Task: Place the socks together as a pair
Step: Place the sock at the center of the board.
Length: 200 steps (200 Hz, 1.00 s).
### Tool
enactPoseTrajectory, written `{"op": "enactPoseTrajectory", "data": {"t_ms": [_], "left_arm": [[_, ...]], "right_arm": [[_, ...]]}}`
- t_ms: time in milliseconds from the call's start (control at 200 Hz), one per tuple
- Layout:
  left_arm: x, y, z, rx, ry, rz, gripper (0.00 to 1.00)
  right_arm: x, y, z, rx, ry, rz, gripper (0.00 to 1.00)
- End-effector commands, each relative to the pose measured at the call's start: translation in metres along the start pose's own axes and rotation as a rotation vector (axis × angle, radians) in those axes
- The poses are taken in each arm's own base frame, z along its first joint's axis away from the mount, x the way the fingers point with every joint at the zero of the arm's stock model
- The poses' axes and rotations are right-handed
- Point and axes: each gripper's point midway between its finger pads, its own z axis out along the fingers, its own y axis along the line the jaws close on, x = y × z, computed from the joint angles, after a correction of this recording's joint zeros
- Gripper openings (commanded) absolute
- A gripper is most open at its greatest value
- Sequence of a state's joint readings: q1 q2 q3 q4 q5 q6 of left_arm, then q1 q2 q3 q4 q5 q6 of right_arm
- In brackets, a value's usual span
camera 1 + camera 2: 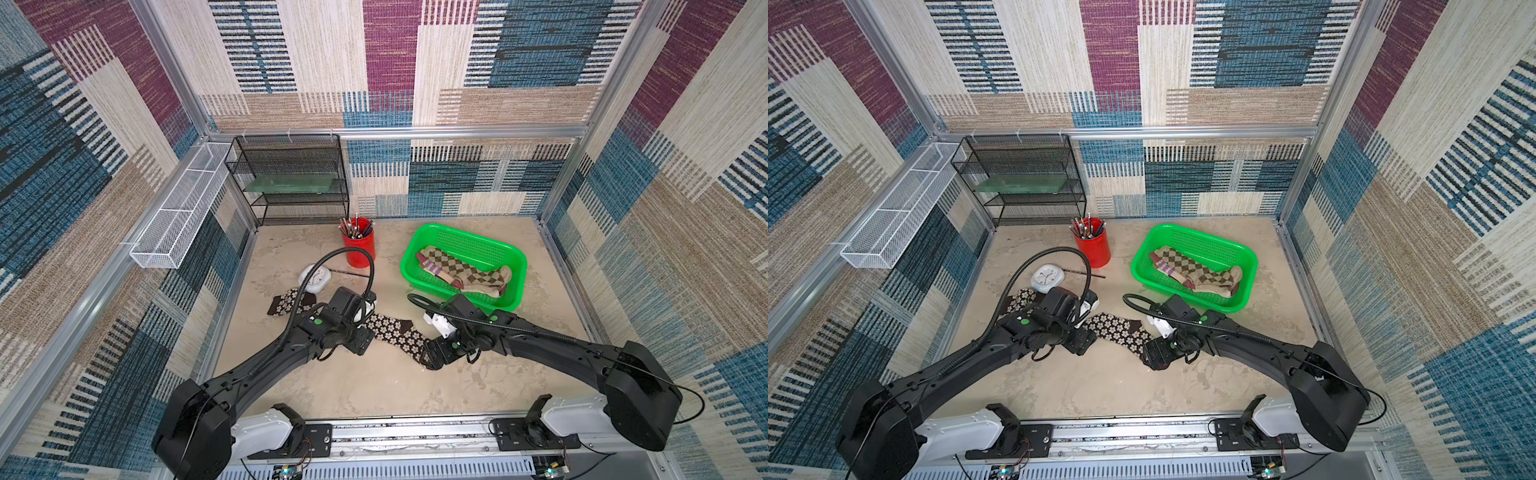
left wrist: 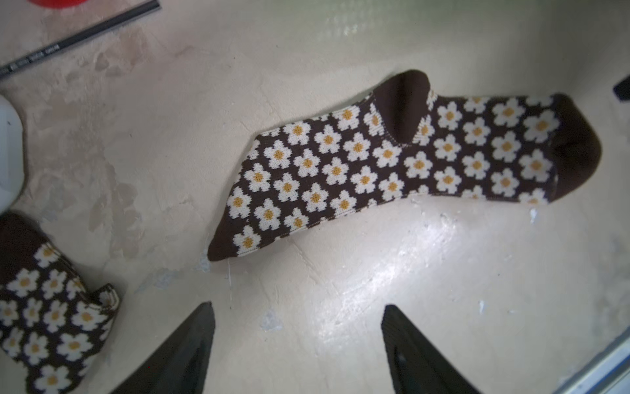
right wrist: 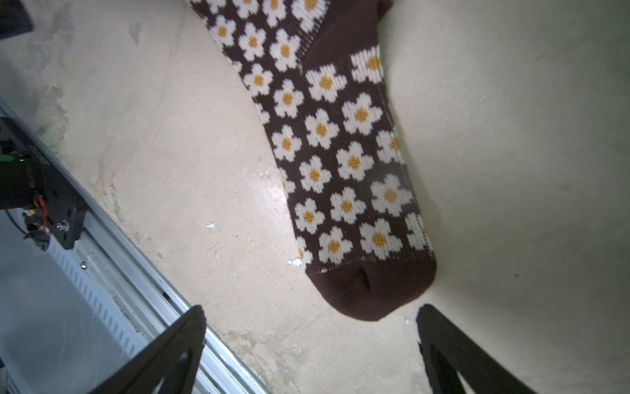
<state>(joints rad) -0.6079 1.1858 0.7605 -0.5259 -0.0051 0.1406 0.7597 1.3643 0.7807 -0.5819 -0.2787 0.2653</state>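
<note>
**Both grippers spread wide over one flowered sock**

Nearest the camera, the two black arms reach in from the table's (image 1: 374,395) near edge. In both top views they cover their own fingers, so only the wrist views show them. The left gripper (image 2: 297,308) stands wide with nothing between its fingers, just short of the cuff of a flowered sock (image 2: 392,160). The right gripper (image 3: 312,308) is open wider and empty, its tips flanking that sock's dark toe without touching it.

The sock lies flat near the middle of the table. In the top views its ends meet the wrists, and cuff and toe are hard to make out there.

A second flowered sock (image 1: 289,303) lies toward the left edge. It is partly hidden by the left arm and is cut off by the frame in the left wrist view.

In the green basket (image 1: 469,247) toward the far right corner, an argyle sock (image 1: 461,270) overlaps a striped sock (image 1: 428,264). How many lie beneath cannot be counted.

A white clock (image 1: 314,278) just beyond the second sock is crossed by the left arm's cable.
</note>
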Motion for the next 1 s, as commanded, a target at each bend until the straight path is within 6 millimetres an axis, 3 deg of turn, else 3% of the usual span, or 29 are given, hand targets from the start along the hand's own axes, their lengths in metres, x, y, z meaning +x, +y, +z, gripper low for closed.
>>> {"op": "enactPoseTrajectory", "data": {"t_ms": [0, 200, 356, 496, 651, 841, 972, 997], "left_arm": [[-0.003, 0.018, 0.002, -0.081, -0.017, 0.265, 0.84], [0.012, 0.044, 0.027, -0.106, 0.096, 0.334, 0.84], [0.017, 0.046, 0.043, -0.087, 0.118, 0.386, 0.83], [0.009, 0.055, 0.054, -0.134, 0.107, 0.426, 0.80], [-0.005, 0.051, 0.060, -0.124, 0.050, 0.471, 0.77], [0.001, 0.037, 0.065, -0.069, 0.056, 0.510, 0.66], [0.004, 0.032, 0.069, -0.055, 0.043, 0.508, 0.55], [0.004, 0.031, 0.070, -0.052, 0.037, 0.505, 0.49]], "right_arm": [[-0.005, -0.002, 0.005, 0.021, -0.005, 0.016, 0.98], [-0.005, -0.003, 0.012, 0.027, 0.020, 0.026, 0.97], [-0.003, -0.004, 0.014, 0.031, 0.027, 0.041, 0.96], [-0.002, -0.004, 0.014, 0.033, 0.032, 0.051, 0.95], [0.002, -0.011, 0.015, 0.073, 0.041, 0.063, 0.93], [0.006, -0.021, 0.013, 0.128, 0.038, 0.118, 0.93], [0.007, -0.025, 0.016, 0.147, 0.032, 0.160, 0.92], [0.007, -0.025, 0.016, 0.149, 0.030, 0.166, 0.91]]}}
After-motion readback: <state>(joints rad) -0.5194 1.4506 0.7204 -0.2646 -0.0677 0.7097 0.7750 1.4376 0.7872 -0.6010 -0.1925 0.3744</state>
